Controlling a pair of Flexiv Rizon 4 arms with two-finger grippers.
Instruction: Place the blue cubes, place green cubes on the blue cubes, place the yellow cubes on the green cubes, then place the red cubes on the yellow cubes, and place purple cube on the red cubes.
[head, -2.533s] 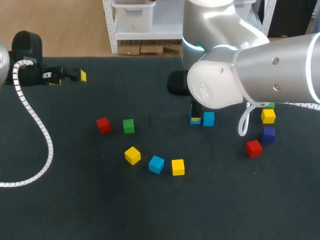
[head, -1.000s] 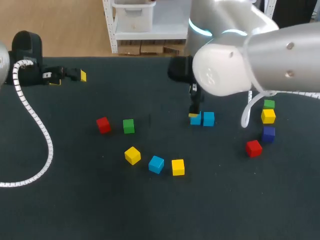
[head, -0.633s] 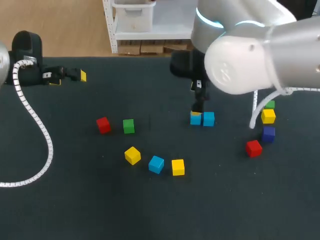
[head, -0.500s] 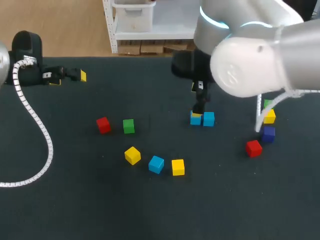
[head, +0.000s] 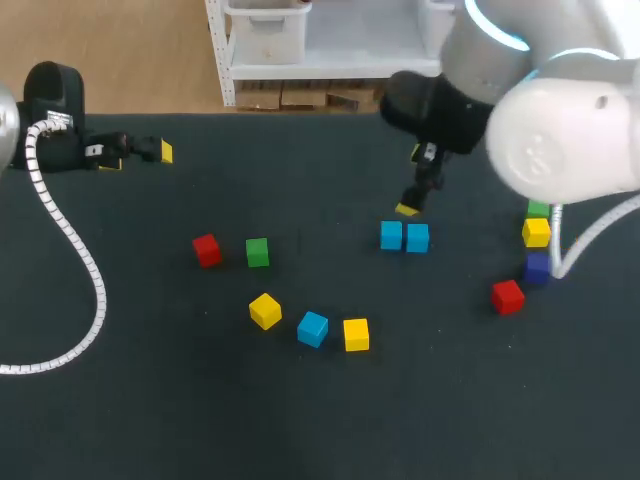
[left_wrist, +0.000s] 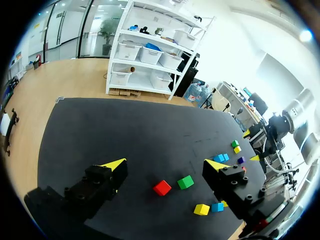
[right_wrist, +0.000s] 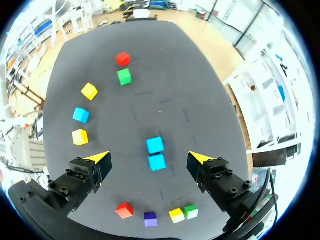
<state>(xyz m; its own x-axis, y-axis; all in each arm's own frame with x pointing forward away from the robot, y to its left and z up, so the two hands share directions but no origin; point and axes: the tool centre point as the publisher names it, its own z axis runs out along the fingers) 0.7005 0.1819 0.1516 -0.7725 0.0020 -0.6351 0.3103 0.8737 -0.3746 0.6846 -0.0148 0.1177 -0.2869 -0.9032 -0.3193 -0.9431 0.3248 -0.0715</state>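
Two blue cubes (head: 391, 235) (head: 417, 237) sit side by side at mid-table, also seen under my right gripper (right_wrist: 148, 158) as a touching blue pair (right_wrist: 154, 145). My right gripper (head: 410, 207) hangs open and empty just behind and above them. A third blue cube (head: 312, 328) lies between two yellow cubes (head: 265, 311) (head: 355, 334). A red cube (head: 206, 249) and a green cube (head: 257, 252) sit at the left. My left gripper (head: 138, 158) rests open at the far left edge, empty (left_wrist: 165, 164).
At the right a green cube (head: 538, 209), yellow cube (head: 537, 232), purple cube (head: 537, 267) and red cube (head: 507, 296) form a cluster under my right arm. A white coiled cable (head: 80, 255) trails across the left of the dark table (head: 200, 420).
My right gripper has risen off the left blue cube and swung back and to the right. The blue pair stays in place. The left arm has not moved.
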